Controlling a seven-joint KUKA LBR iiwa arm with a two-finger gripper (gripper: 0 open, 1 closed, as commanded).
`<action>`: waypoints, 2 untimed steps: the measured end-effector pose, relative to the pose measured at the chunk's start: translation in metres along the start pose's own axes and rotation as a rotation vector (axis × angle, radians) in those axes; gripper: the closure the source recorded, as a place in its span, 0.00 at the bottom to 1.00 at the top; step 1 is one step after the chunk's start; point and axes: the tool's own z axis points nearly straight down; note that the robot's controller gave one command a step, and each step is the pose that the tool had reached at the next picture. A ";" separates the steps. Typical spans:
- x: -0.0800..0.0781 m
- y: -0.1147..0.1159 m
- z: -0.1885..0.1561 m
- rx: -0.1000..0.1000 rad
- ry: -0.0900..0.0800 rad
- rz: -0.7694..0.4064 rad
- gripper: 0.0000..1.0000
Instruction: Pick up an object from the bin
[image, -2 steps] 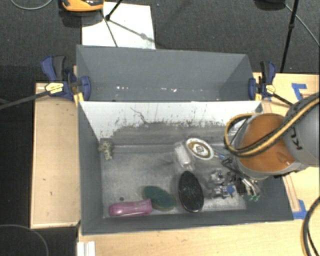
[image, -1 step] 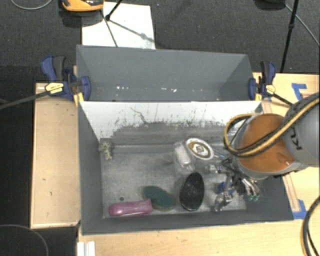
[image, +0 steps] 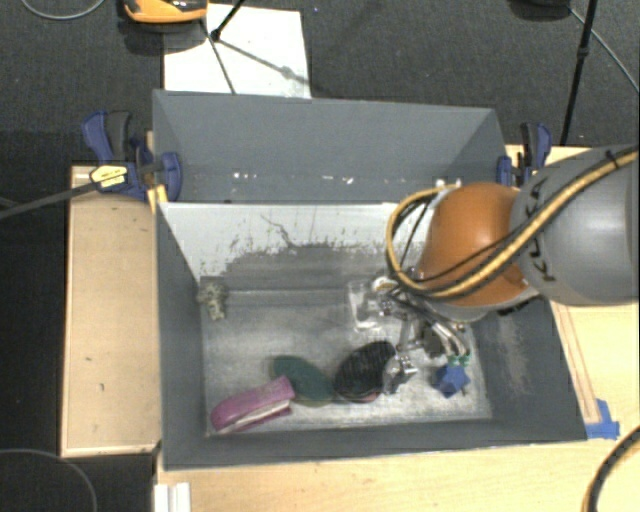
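1. The gripper (image: 403, 366) hangs low in the lower right part of the grey bin (image: 320, 140), beneath the arm's orange cover (image: 470, 250). It is just at the right edge of a black oval thing (image: 360, 372); whether the two touch cannot be told.
2. How far the claw is open cannot be made out among the metal parts and cables around it. Nothing is seen held in it.
3. The black oval thing lies on the bin floor near the front wall, at the lower centre of the frame. On its left it meets a dark green rounded thing (image: 303, 378). It looks small, light and fairly stiff, with a ribbed or bristly top, so a hold across its narrow width seems the safest.
4. A small blue block (image: 452, 380) lies just right of the gripper, apart from the rest. It appears hard and angular, and probably easy to pinch by two flat sides.
5. A pink-purple long thing (image: 252, 405) lies further left along the front wall. Its smooth, rounded skin may well slip.
6. A small grey thing (image: 210, 298) lies alone at the upper left of the floor.
7. The middle and upper floor is mostly bare, but for a clear, see-through thing just left of the gripper, so there is room to move there. The front wall stands close below the three lower things, which leaves little room on that side. The way straight up looks open.
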 end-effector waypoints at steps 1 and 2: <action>0.014 0.006 0.045 0.003 0.008 -0.097 0.00; 0.015 0.006 0.043 0.003 0.011 -0.099 1.00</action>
